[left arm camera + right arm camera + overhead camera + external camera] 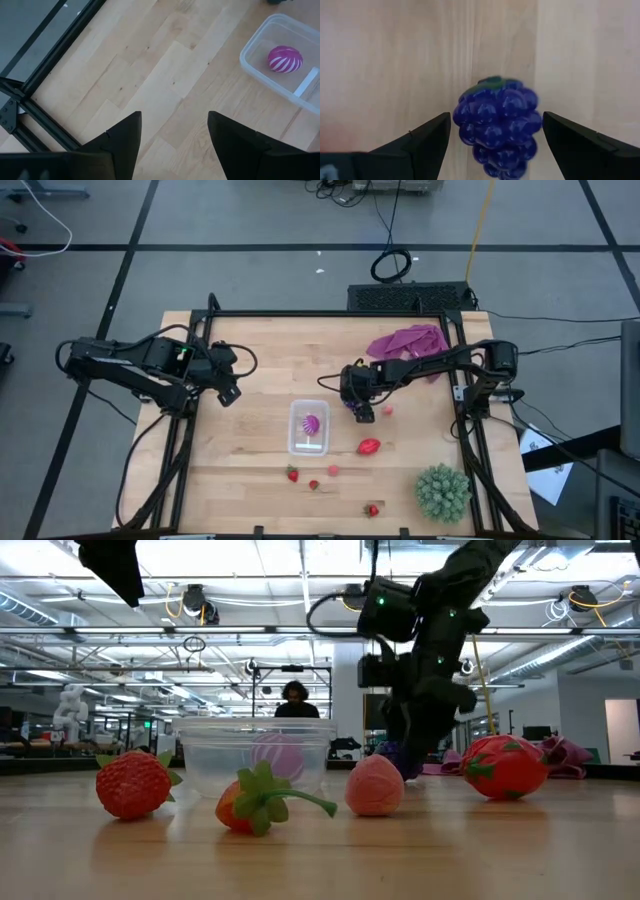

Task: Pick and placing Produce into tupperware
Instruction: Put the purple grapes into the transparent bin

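Note:
My right gripper (362,412) (496,119) is open and points down at the table's middle, right of the tupperware. Its fingers stand on either side of the purple grape bunch (498,127), which lies on the wood; a gap shows on both sides. The clear tupperware (309,428) (260,47) holds the purple-pink round piece (310,423) (285,59). On the table lie a larger red piece (369,446), a pink piece (333,470) and strawberries (292,474) (313,484) (372,509). My left gripper (228,388) (175,117) waits open above bare wood, left of the tupperware.
A purple-pink cloth (405,340) lies at the far right of the table, behind the right arm. A spiky green plant (442,492) stands at the near right corner. Another small pink piece (387,410) lies just right of my right gripper. Black frame rails (190,430) run along both sides.

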Available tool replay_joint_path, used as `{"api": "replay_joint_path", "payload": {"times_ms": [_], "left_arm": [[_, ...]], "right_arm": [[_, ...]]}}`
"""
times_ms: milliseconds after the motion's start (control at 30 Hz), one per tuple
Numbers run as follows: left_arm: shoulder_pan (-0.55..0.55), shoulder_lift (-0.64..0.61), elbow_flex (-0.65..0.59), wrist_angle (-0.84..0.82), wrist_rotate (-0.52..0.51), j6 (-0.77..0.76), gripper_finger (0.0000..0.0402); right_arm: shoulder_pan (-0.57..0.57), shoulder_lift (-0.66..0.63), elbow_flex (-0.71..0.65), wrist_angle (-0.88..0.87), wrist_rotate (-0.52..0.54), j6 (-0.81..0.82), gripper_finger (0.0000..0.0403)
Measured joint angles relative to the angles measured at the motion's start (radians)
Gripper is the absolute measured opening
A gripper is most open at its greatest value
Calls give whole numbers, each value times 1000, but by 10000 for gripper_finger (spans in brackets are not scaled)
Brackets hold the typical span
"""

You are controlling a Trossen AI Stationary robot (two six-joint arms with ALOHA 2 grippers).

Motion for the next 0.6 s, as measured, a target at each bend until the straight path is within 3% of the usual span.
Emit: {"api": "replay_joint_path", "payload": {"times_ms": [433, 600], "left_arm": [[0, 0, 0, 0, 0, 5, 232], [0, 0, 0, 0, 0, 7, 232]], "right_arm": [[0, 18, 0, 20, 0, -26, 306], [0, 18, 0, 19, 3, -26, 287]]}}
